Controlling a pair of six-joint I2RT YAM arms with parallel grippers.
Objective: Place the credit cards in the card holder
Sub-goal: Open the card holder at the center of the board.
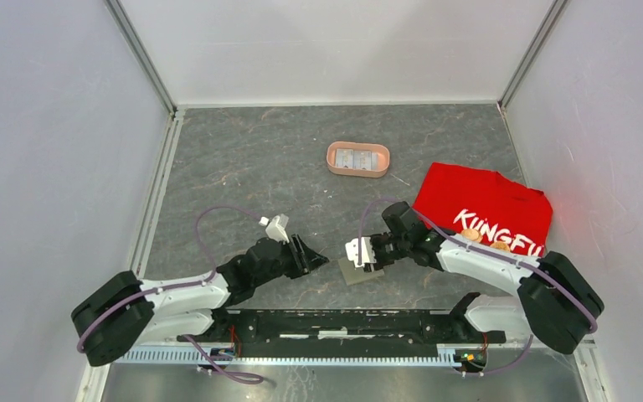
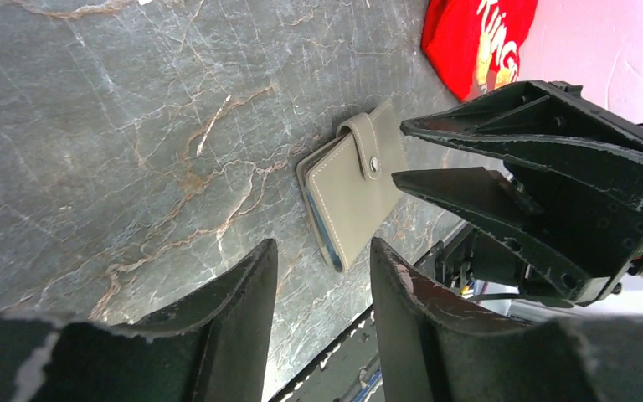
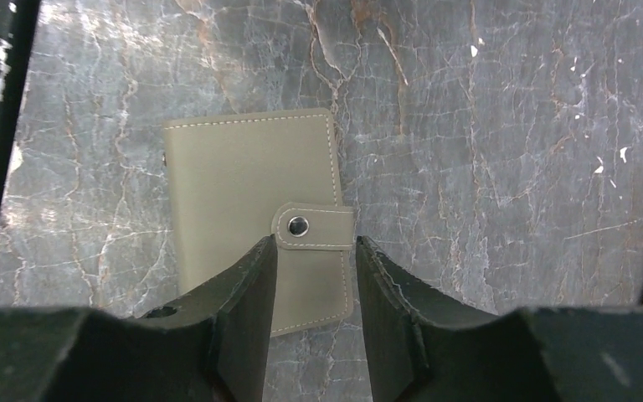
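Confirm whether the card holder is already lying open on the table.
No, the card holder lies folded shut on the table, with its strap wrapped over the edge and snapped onto the front panel.

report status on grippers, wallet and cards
Left gripper and right gripper both open, empty, poised at the olive-grey folding wallet. Wallet closed, strap snapped, flat on grey marbled table. Silvery cards in pink oval tray. Nothing blocking.

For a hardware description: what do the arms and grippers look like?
The left arm and right arm have white links, black joints and a lilac cable each. The left gripper and right gripper have black tapering fingers with scuffed edges.
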